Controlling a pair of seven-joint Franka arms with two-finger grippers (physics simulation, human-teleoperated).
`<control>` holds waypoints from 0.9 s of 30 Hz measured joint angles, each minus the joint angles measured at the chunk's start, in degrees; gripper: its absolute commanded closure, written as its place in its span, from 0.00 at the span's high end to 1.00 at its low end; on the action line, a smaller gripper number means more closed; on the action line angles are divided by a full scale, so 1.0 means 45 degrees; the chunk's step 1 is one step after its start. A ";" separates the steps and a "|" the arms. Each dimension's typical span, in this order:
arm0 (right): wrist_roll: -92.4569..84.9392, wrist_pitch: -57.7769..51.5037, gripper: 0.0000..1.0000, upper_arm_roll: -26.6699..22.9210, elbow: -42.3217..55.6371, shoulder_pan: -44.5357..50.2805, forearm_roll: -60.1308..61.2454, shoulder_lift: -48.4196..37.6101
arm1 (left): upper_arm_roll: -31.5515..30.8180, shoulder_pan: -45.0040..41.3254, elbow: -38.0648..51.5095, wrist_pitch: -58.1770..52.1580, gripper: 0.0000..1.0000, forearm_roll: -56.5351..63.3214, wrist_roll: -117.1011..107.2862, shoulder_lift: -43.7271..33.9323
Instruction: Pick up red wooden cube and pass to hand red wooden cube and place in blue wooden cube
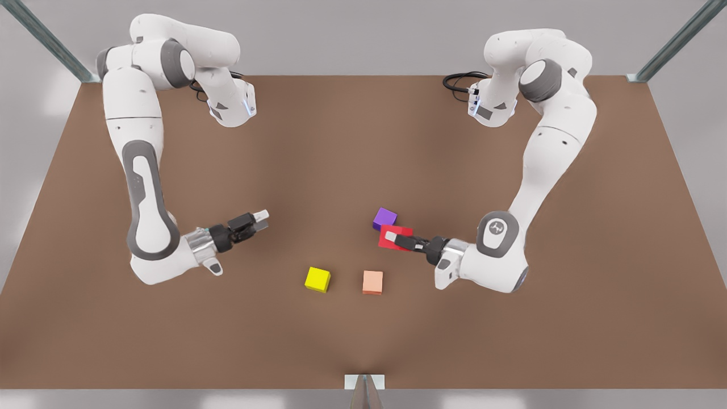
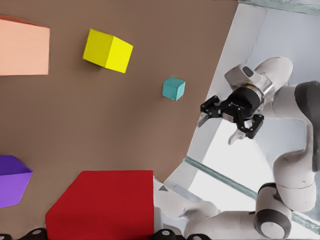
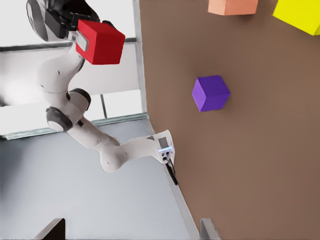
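Gripping red wooden cube, left gripper pinches it clear of table, at front view's right of centre; purple cube just behind, overlapping in front view; peach cube and yellow cube near front edge, apart; blue wooden cube alone near table edge; right gripper spread, empty, held above table well apart across open middle.
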 measured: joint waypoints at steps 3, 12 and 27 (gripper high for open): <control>-0.2139 0.0579 1.00 -0.0008 0.0393 0.0616 0.1217 0.0302 | -0.0029 -0.0458 0.0169 0.1114 0.65 -0.2176 0.0471 0.0607; -0.9672 0.3891 1.00 0.0002 0.0470 0.1436 0.3799 0.0536 | -0.0034 -0.0683 0.0137 0.2790 0.65 -0.4252 0.2536 0.0913; -1.6835 0.6261 1.00 0.0022 0.0429 0.3034 0.6160 0.0833 | -0.0034 -0.0844 0.0065 0.3471 0.65 -0.4992 0.4838 0.0937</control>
